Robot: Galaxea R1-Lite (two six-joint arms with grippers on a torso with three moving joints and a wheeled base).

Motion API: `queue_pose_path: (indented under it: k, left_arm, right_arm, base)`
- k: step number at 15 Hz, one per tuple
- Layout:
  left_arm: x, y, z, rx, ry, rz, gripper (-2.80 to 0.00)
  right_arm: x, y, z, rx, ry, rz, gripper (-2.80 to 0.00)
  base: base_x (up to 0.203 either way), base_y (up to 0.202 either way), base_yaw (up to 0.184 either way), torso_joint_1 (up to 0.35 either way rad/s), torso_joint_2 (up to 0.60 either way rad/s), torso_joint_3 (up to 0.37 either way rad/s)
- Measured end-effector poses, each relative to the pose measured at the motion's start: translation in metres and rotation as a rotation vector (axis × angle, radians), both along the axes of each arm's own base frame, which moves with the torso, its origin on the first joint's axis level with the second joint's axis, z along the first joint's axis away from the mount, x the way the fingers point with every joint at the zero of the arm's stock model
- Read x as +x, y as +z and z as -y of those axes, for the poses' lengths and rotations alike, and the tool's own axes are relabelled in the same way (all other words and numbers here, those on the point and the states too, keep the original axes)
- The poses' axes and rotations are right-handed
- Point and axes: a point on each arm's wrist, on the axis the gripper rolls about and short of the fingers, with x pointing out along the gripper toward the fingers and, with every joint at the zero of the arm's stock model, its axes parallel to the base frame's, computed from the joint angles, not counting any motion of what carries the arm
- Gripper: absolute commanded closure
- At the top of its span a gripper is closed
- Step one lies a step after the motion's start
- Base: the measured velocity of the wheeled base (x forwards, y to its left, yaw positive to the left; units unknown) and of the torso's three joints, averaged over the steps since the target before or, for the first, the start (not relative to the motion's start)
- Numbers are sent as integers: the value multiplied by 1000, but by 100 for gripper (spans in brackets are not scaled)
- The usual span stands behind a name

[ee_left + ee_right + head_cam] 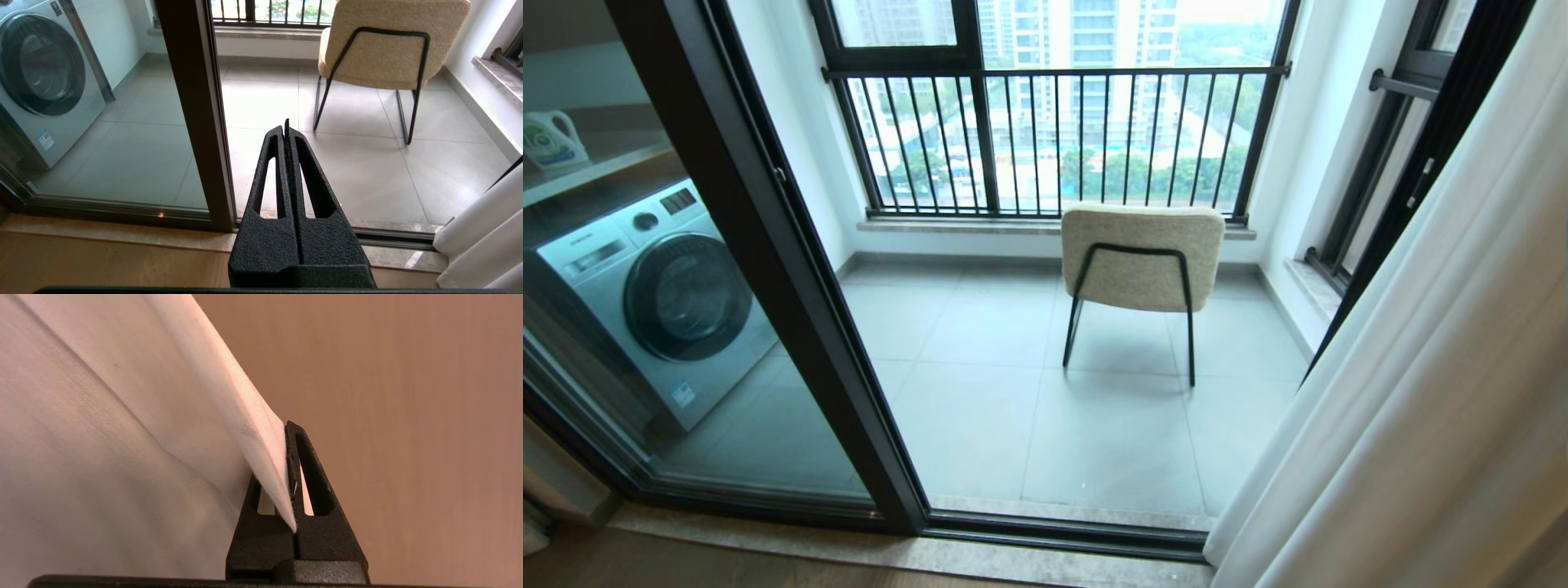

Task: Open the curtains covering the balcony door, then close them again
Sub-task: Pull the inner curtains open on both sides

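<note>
Across the whole forward view: balcony door (pixel 792 269) standing uncovered, black frame running down to the floor track, glass showing balcony tiles, a washing machine (pixel 662 294) at left, a beige chair (pixel 1141 257) in the middle, railing (pixel 1054 139) behind.

Along the right edge: curtains (pixel 1429 384) hanging gathered in white pleats, hem reaching the sill, clear of most of the glass. Reading as the opening half largely done; closing pull not yet done.

At the fabric: right gripper (pixel 288 449) pinching a folded edge of the curtains between closed jaws, cloth running taut and slanted away from the tips. Not appearing in the head view.

Low before the sill: left gripper (pixel 286 134) hanging idle, jaws pressed together, holding nothing.

Risks from here: thin fold sliding out of the pinch under a hard sideways pull; hem possibly snagging on the floor track, though contact there is hard to make out; panel bunching instead of spreading if pulled low.
</note>
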Motion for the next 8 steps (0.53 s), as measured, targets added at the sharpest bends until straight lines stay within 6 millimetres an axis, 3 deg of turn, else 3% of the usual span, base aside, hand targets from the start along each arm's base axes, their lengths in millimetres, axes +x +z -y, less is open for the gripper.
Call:
queue_pose_path:
  k: [3,8]
  left_arm:
    - [0,0,0,0,0,0,0]
    - [0,0,0,0,0,0,0]
  right_arm:
    - [-5,-4,11,-6,-7,-4,0]
    - [-1,-3,8,-13,180,-19,0]
  base:
    - [0,0,0,0,0,0]
    - [0,0,0,0,0,0]
